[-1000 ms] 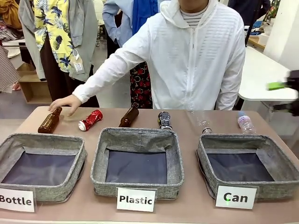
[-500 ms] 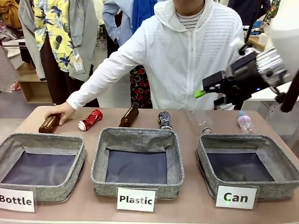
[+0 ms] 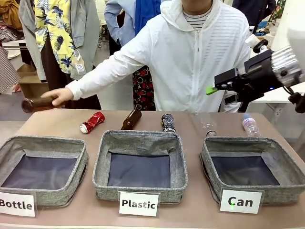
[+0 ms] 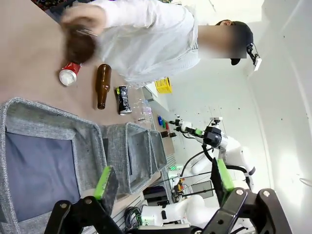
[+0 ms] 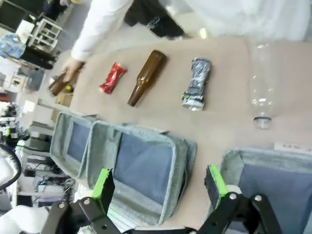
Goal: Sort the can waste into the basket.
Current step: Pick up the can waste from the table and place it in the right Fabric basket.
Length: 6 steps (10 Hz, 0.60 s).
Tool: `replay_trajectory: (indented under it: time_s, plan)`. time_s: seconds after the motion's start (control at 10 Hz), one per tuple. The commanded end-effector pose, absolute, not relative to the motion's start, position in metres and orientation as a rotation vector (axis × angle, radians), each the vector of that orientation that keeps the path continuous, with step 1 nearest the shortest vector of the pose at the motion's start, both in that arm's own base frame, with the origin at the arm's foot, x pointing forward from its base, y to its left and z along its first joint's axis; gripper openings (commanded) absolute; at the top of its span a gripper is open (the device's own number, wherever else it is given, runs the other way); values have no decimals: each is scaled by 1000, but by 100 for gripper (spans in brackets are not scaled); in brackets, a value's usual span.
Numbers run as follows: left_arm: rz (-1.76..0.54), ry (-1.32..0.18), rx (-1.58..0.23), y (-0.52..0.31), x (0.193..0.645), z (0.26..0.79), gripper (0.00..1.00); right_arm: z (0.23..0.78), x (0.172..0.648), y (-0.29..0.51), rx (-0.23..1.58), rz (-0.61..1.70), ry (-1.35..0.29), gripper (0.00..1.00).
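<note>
Two dented cans lie beyond the empty, wide-open right claw: shiny red metal can at eleven o'clock, black patterned metal can at one.

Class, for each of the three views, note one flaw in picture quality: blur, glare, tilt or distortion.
Front view: table sharp, but the person's hand and its brown bottle are motion-smeared. Left wrist view: rolled sideways, that hand blurred, the white wall washed out. Right wrist view: tilted and soft overall; the clear bottle nearly fades into the table.
</note>
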<state>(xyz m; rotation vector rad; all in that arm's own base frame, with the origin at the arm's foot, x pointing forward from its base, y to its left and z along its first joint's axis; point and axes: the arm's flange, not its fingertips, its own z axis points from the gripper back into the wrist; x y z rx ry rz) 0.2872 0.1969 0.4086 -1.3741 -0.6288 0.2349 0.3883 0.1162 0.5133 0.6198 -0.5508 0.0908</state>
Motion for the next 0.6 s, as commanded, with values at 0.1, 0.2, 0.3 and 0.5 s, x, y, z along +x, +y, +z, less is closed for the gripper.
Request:
replay_trajectory:
  time_s: [0.1,0.2,0.3,0.5]
  plan:
    - [202,-611,-1478,211,260,440,100,488,442,166,473,42,-556,100]
    - [173,-629,-1544,235,228,464,100,478,455,177,450,37,-532,100]
    - [123,-560,-1630,262,202,477,100,469,462,186,437,46,-509,100]
    - [93,-596,-1724,326,147,487,100,460,472,192,452,49,-460,100]
